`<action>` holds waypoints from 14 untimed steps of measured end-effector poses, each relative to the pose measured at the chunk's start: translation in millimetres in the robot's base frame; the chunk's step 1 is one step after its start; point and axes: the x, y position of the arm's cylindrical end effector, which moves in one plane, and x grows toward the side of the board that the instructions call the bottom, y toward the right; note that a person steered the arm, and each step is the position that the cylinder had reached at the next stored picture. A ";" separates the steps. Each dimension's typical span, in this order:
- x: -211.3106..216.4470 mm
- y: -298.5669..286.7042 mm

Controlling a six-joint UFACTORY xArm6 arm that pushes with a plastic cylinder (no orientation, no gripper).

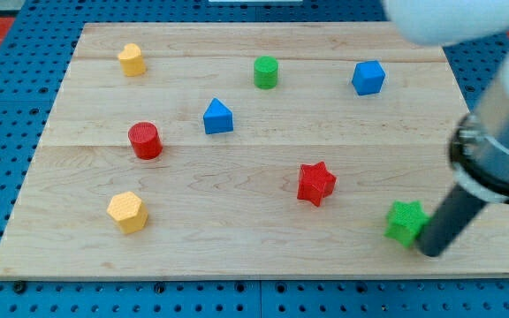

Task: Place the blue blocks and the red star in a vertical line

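The red star (315,183) lies right of the board's centre. A blue triangular block (217,117) sits left of centre, above and left of the star. A blue cube (368,77) sits near the view's top right. My tip (430,251) is at the bottom right of the board, touching or almost touching the right side of a green star (405,221). It is well right and below the red star, far from both blue blocks.
A red cylinder (145,140) is at the left, a green cylinder (265,71) at top centre. A yellow block (132,59) is top left, a yellow hexagonal block (127,211) bottom left. The arm's body (502,132) fills the view's right edge.
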 end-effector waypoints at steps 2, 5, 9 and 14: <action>14.2 -80.3; -69.9 -149.2; -91.5 -40.2; -189.8 -260.3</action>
